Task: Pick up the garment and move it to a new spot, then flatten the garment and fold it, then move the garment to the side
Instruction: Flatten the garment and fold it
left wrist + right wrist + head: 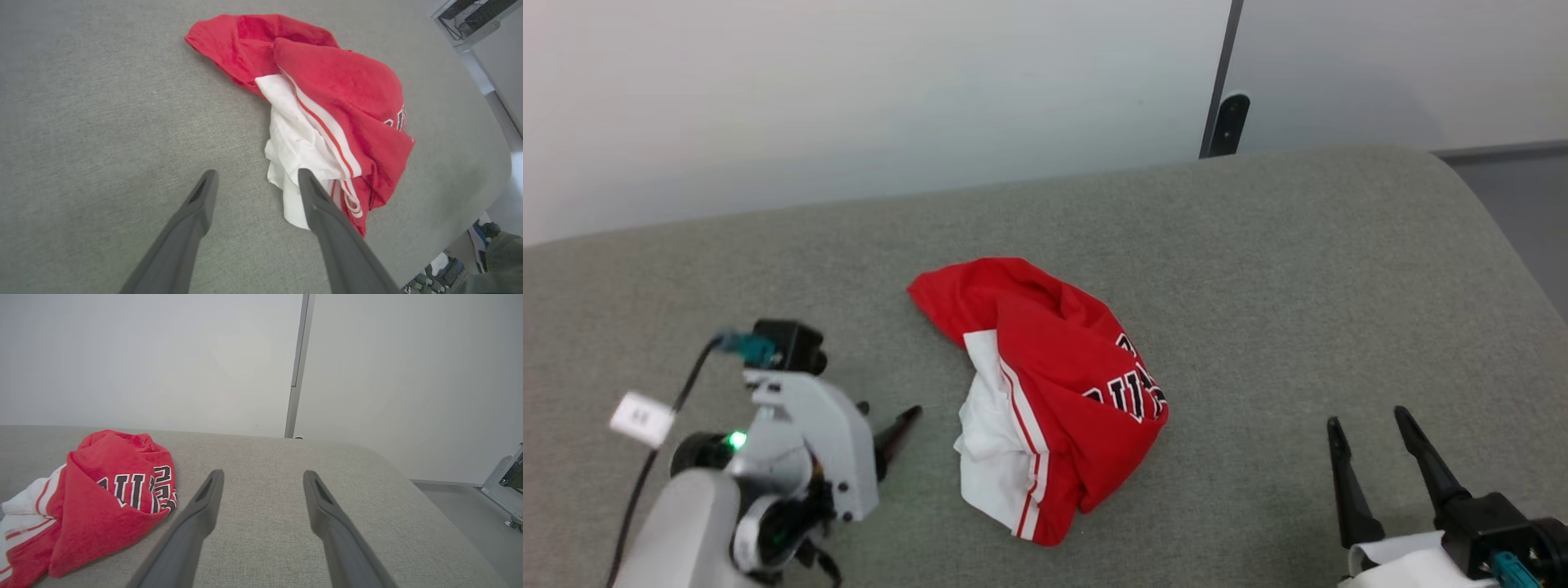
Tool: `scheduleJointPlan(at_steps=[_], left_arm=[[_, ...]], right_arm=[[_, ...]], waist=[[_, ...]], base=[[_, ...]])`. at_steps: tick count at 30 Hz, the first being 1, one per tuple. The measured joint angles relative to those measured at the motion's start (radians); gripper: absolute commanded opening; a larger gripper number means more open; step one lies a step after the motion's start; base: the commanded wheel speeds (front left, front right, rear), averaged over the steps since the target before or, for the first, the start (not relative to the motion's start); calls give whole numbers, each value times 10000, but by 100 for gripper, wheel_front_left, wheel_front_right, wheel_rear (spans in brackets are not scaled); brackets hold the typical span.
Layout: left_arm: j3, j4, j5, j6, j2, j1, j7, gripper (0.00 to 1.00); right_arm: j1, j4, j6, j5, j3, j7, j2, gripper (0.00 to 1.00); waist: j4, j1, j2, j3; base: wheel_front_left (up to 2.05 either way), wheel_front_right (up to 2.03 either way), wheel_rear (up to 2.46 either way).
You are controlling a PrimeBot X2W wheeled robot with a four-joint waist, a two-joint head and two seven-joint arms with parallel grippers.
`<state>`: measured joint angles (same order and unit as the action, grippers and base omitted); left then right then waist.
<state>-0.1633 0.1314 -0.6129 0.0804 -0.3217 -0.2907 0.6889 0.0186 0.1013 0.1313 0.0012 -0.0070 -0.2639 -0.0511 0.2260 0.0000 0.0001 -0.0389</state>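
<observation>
- i can't read the lettering on the garment (pixel 1054 384); folds hide most of it.
- one finger of my left gripper (pixel 256 173) covers the garment's white hem corner.

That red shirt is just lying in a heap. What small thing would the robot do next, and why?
Probably ease the left tool forward onto the white sleeve of the shirt and close on it. That tool is open and empty, and the crumpled shirt lies right in front of it, while the right tool sits open farther off.
</observation>
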Motion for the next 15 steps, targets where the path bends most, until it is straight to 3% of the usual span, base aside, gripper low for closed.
scheduleJointPlan(at_steps=[15], left_arm=[[-1202,713,-44,-963,157,-1584,3919,100]], right_arm=[[-213,286,2,349,336,0,2,100]], waist=[[532,0,0,-468]], base=[[0,0,0]])
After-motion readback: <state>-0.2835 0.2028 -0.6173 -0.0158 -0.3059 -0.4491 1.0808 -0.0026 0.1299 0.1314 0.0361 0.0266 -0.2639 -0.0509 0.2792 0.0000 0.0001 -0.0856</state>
